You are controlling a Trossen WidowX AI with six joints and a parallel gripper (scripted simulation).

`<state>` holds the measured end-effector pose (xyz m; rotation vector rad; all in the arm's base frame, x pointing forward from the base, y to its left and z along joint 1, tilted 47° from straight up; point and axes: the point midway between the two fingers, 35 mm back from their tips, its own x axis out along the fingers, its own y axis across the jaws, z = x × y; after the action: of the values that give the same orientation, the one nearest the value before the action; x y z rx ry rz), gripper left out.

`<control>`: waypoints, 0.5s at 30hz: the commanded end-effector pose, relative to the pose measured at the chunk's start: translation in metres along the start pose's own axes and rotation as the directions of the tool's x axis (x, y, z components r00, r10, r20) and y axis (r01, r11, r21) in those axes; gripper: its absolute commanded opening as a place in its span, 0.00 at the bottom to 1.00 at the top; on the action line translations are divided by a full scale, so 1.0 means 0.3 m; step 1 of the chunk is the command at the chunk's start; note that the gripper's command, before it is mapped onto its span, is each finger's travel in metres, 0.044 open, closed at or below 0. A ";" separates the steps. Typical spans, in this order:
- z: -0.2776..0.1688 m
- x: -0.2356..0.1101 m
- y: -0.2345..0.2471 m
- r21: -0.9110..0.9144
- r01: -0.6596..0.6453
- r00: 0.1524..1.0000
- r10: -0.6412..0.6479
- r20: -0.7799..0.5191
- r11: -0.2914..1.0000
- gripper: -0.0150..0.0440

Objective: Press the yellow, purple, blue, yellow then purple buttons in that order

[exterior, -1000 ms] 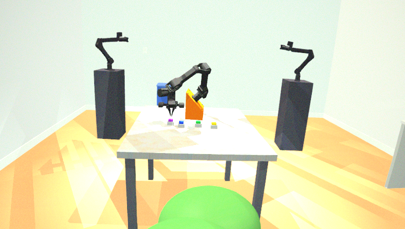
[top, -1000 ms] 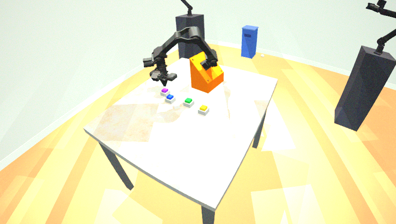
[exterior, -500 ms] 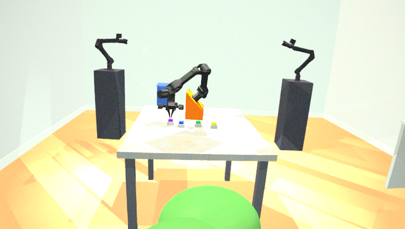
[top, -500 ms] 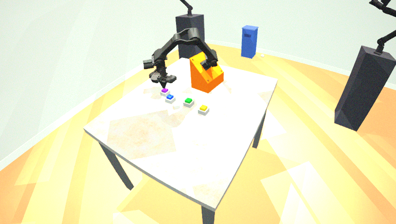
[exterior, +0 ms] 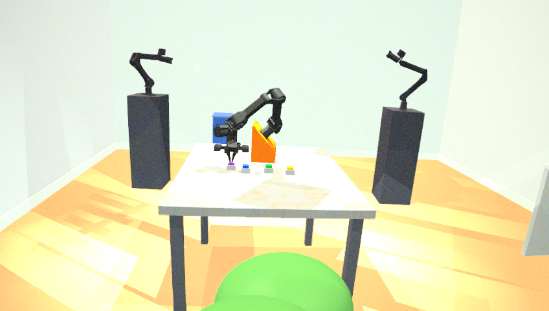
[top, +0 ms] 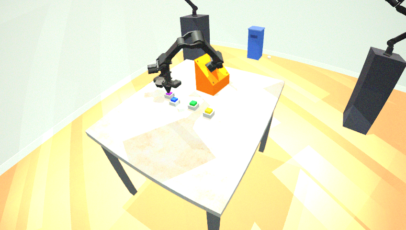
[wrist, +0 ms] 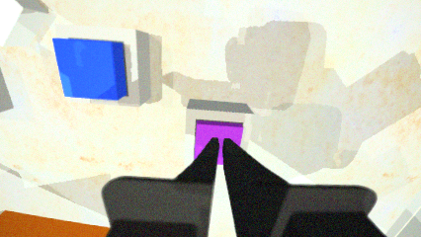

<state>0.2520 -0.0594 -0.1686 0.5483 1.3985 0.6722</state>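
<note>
Four buttons on white bases stand in a row on the table [top: 176,148]: purple [top: 167,93] [exterior: 231,164] [wrist: 232,130], blue [top: 174,99] [exterior: 245,166] [wrist: 89,68], green [top: 193,102] [exterior: 268,166] and yellow [top: 208,110] [exterior: 289,168]. My gripper [top: 168,92] [exterior: 231,161] [wrist: 219,143] is shut and empty, pointing straight down. Its fingertips rest on top of the purple button, which sits low in its base in the wrist view.
An orange wedge-shaped arm base [top: 210,76] [exterior: 261,144] stands behind the buttons. Dark pedestals with camera arms [top: 373,88] [exterior: 148,140] [exterior: 396,153] stand around the table. A blue box [top: 255,42] stands on the floor behind.
</note>
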 end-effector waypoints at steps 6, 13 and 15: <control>-0.006 0.008 0.004 0.011 -0.007 1.000 0.007 -0.001 1.000 0.29; -0.001 -0.006 0.000 0.001 -0.002 1.000 0.002 0.000 1.000 0.29; -0.003 -0.073 0.000 0.008 -0.004 1.000 0.004 -0.001 1.000 0.29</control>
<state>0.2496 -0.0605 -0.1652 0.5643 1.4074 0.6764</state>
